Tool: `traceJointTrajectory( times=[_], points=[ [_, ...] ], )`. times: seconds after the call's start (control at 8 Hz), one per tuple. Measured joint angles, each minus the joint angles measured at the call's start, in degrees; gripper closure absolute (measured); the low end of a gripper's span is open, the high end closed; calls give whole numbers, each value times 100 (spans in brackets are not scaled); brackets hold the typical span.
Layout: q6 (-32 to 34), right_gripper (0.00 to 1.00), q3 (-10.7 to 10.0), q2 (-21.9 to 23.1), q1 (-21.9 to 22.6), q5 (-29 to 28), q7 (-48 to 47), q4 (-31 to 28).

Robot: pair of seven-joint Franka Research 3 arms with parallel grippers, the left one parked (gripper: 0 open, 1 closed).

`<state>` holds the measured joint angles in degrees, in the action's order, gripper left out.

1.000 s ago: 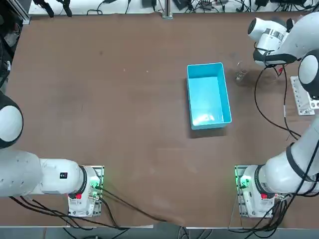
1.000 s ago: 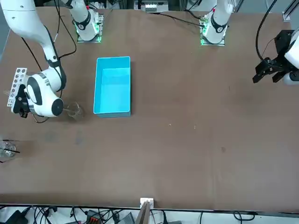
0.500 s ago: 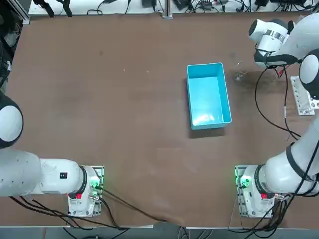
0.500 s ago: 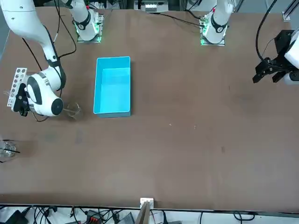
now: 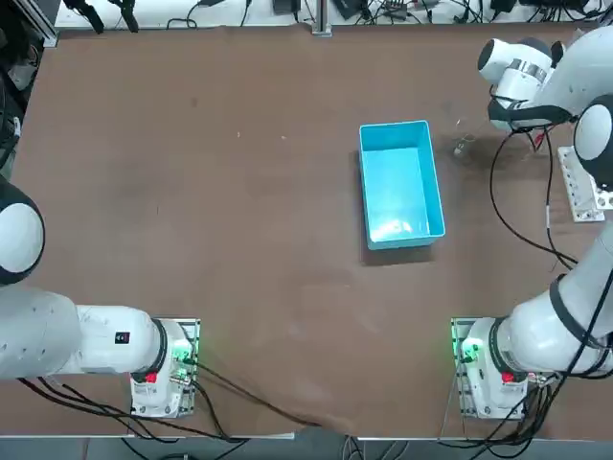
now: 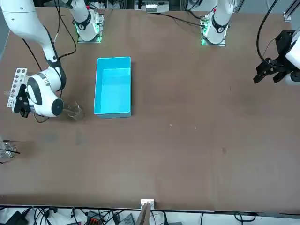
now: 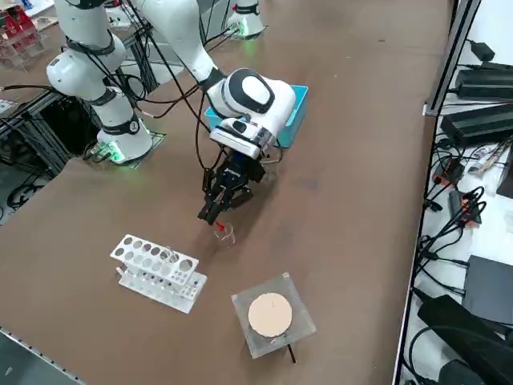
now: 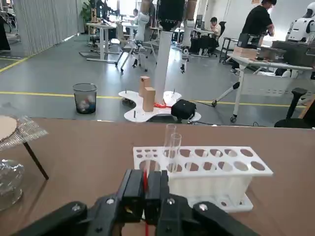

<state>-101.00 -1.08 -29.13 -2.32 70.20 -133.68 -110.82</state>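
Movement since a second ago is tiny: my right pincer [image 7: 211,212] has only nudged, and the beaker [image 7: 225,235] sits where it was. From the side camera, left to right: white tube rack [image 7: 156,269], the pincer clenched on a thin red rod [image 8: 145,183], then the beaker on the table [image 7: 361,200] right under the rod's tip; whether it dips inside I cannot tell.

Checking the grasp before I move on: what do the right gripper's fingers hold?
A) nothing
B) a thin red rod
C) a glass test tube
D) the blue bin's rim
B: in the wrist view the right gripper, just short of the white rack, has its fingers shut on a thin red rod.
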Motion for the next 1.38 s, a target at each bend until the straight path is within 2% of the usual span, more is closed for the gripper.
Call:
traceJointTrajectory(
  times=[0.25, 0.62, 0.75, 1.12, 1.25, 1.38],
  points=[
    [-57, 95, 0, -102, -2, 19, -136, 0],
    [-104, 83, 0, -157, -5, 23, -220, 1],
    [-104, 68, 0, -157, -5, 32, -223, 1],
    [-101, 12, 0, -102, -5, 71, -99, 54],
    [-101, 0, 0, 2, -4, 69, 200, 95],
    [-101, 0, 0, 191, -4, -28, 663, 141]
  ],
)
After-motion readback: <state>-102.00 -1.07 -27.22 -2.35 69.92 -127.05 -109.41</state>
